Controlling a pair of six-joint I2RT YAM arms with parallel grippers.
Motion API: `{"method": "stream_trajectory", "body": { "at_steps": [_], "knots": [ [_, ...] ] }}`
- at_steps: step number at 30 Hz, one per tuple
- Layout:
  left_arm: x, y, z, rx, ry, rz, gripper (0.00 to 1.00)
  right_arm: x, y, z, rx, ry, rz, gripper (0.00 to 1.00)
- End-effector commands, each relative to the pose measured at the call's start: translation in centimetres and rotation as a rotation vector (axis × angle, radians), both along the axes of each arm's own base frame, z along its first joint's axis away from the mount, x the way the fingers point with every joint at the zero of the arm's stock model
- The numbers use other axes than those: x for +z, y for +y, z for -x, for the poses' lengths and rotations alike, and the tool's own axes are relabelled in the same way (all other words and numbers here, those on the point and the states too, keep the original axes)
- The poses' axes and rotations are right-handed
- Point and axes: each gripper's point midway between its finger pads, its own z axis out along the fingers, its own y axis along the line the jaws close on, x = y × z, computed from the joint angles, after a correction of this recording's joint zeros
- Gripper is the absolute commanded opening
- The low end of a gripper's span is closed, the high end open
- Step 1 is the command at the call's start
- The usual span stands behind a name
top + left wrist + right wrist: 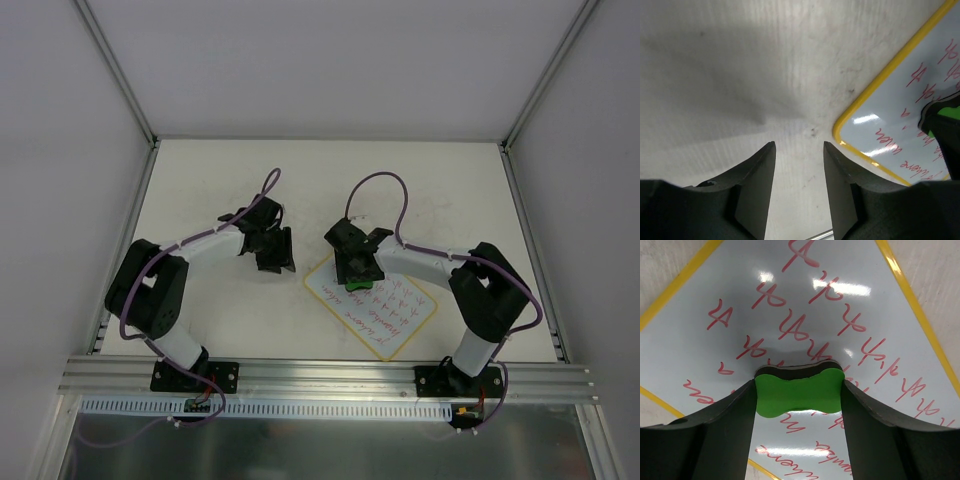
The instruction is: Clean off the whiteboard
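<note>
The whiteboard (385, 312) lies turned like a diamond at the table's middle right, with a yellow rim and red handwriting all over it. It fills the right wrist view (805, 300), and its corner shows in the left wrist view (900, 115). My right gripper (358, 270) is shut on the green bone-shaped eraser (799, 391), held over the board's upper left part; its dark felt side faces the board. The eraser also shows in the top view (359, 283). My left gripper (273, 252) is open and empty over bare table, left of the board (799, 145).
The white tabletop (220, 180) has an aluminium rail (330, 372) along its near edge and white walls on the other sides. Purple cables loop above both arms.
</note>
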Motion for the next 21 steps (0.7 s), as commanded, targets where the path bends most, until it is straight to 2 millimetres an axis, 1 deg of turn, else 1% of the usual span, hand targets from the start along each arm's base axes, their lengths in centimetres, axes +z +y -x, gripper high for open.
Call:
{"method": "stream_trajectory", "body": {
  "at_steps": [1, 2, 4, 7, 13, 17, 18, 20, 21],
  "knots": [
    [-0.2, -1.9, -0.4, -0.084, 0.02, 0.031, 0.43, -1.0, 0.4, 1.3, 0.038, 0.064, 0.002, 0.34],
    [-0.3, -2.2, -0.4, -0.089, 0.024, 0.036, 0.43, -1.0, 0.4, 1.3, 0.041, 0.063, 0.002, 0.34],
    [-1.0, -2.6, 0.1, -0.1, 0.046, 0.023, 0.43, -1.0, 0.5, 1.3, 0.038, 0.064, -0.001, 0.35],
    [-2.1, -3.1, 1.3, -0.12, 0.074, 0.0, 0.42, -1.0, 0.6, 1.4, 0.039, 0.065, -0.004, 0.34],
    [-3.5, -3.3, 2.5, -0.118, 0.111, -0.04, 0.4, -1.1, 1.2, 1.5, 0.048, 0.072, -0.023, 0.34],
    [-4.2, -3.0, 3.0, -0.102, 0.122, -0.068, 0.35, -1.0, 1.4, 1.5, 0.048, 0.072, -0.031, 0.34],
    [-4.4, -2.8, 3.2, -0.089, 0.129, -0.078, 0.29, -1.0, 1.6, 1.4, 0.047, 0.068, -0.038, 0.35],
    [-4.9, -2.4, 3.6, -0.08, 0.138, -0.095, 0.23, -0.9, 1.8, 1.4, 0.045, 0.065, -0.045, 0.35],
    [-5.0, -2.3, 3.8, -0.075, 0.141, -0.106, 0.14, -0.8, 2.0, 1.5, 0.045, 0.064, -0.048, 0.35]
  ]
}}
